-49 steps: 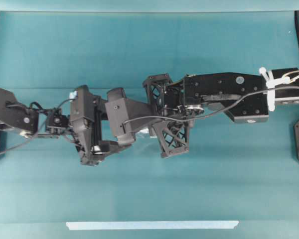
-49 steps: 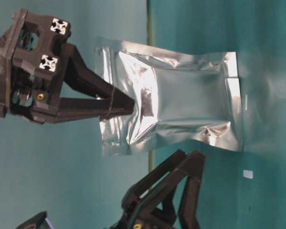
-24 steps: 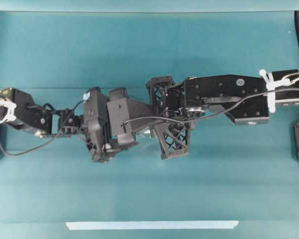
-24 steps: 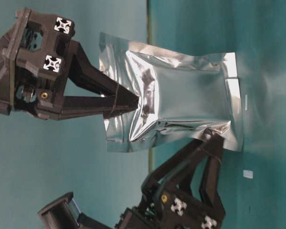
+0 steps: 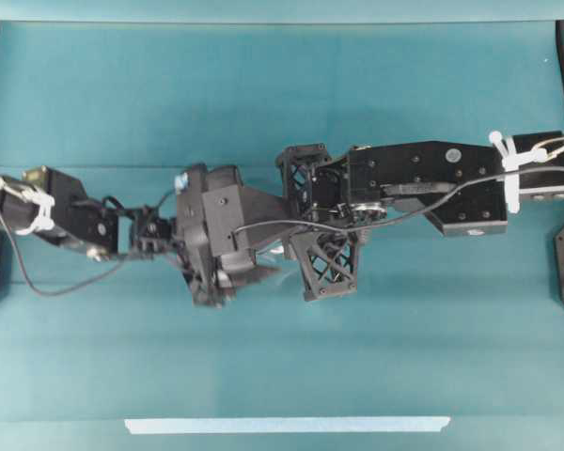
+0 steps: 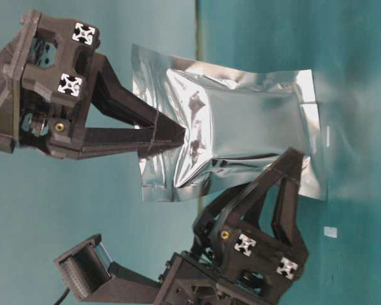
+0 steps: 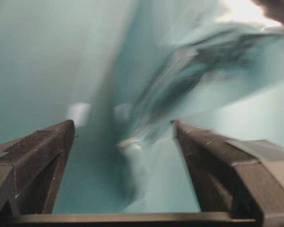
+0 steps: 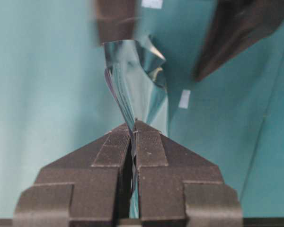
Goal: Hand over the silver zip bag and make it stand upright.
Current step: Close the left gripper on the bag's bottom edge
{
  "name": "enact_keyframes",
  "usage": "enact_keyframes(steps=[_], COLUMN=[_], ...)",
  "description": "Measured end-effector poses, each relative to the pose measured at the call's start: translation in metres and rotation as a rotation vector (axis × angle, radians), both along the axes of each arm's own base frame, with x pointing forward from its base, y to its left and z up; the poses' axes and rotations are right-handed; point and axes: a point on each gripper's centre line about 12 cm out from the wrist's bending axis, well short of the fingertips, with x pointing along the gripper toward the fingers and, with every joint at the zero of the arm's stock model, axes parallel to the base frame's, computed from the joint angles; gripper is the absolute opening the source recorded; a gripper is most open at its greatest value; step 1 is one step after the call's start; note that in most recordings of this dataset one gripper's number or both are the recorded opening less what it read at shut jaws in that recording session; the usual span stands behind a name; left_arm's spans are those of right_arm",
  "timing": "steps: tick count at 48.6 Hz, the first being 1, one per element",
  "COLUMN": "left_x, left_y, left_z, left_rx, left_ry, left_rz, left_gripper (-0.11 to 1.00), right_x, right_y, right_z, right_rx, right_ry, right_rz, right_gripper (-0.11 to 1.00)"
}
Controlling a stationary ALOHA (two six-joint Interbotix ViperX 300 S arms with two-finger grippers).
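Here, unlabelled silver zip bag [image 6: 241,127]

We see a teal table surface [image 5: 282,94] filling the overhead view, with a long pale tape strip [image 5: 287,425] lying flat near its lower edge. A small white patch [image 6: 330,232], perhaps a bit of tape, sits on the teal in the table-level view.

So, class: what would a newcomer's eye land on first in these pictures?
The silver zip bag, shiny and crinkled, hangs mid-frame in the table-level view. The right gripper pinches its edge shut from the left of that view. The left gripper, open, straddles the bag's lower edge.
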Motion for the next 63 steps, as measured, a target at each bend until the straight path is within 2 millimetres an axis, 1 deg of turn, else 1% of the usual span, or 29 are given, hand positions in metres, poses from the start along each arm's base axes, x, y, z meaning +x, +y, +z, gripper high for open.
enact_keyframes(steps=[6, 13, 19, 24, 26, 29, 40, 49, 57, 63], left_x=[0.001, 0.001, 0.006, 0.014, 0.016, 0.02, 0.024, 0.025, 0.026, 0.027], left_y=[-0.011, -0.012, -0.008, 0.001, 0.006, 0.009, 0.007, 0.007, 0.008, 0.007], left_z=[0.001, 0.001, 0.005, 0.009, 0.01, 0.009, -0.004, -0.005, -0.005, -0.005], left_rx=[-0.009, -0.007, 0.002, 0.003, 0.003, 0.003, -0.007, -0.009, -0.009, -0.009], left_ry=[-0.003, -0.003, -0.021, -0.048, -0.052, -0.054, -0.028, -0.028, -0.028, -0.022], left_rz=[-0.026, -0.03, -0.023, 0.0, 0.013, 0.019, 0.019, 0.019, 0.02, 0.019], left_gripper=[0.94, 0.94, 0.94, 0.93, 0.93, 0.93, 0.93, 0.92, 0.88, 0.83], right_x=[0.0, 0.0, 0.0, 0.0, 0.0, 0.0, 0.0, 0.0, 0.0, 0.0], right_y=[-0.001, -0.001, -0.001, -0.001, -0.001, -0.002, -0.002, -0.002, -0.002, -0.002], right_z=[0.0, 0.0, 0.001, 0.0, 0.0, 0.0, 0.0, 0.001, 0.0, 0.001], right_rx=[0.007, 0.016, 0.02, 0.02, 0.022, 0.022, 0.022, 0.029, 0.031, 0.032], right_ry=[0.0, -0.002, -0.004, -0.002, -0.001, -0.002, -0.002, -0.004, -0.001, -0.002], right_rz=[-0.025, -0.054, -0.067, -0.068, -0.069, -0.07, -0.07, -0.086, -0.095, -0.097], right_gripper=[0.01, 0.01, 0.01, 0.01, 0.01, 0.01, 0.01, 0.01, 0.01, 0.01])
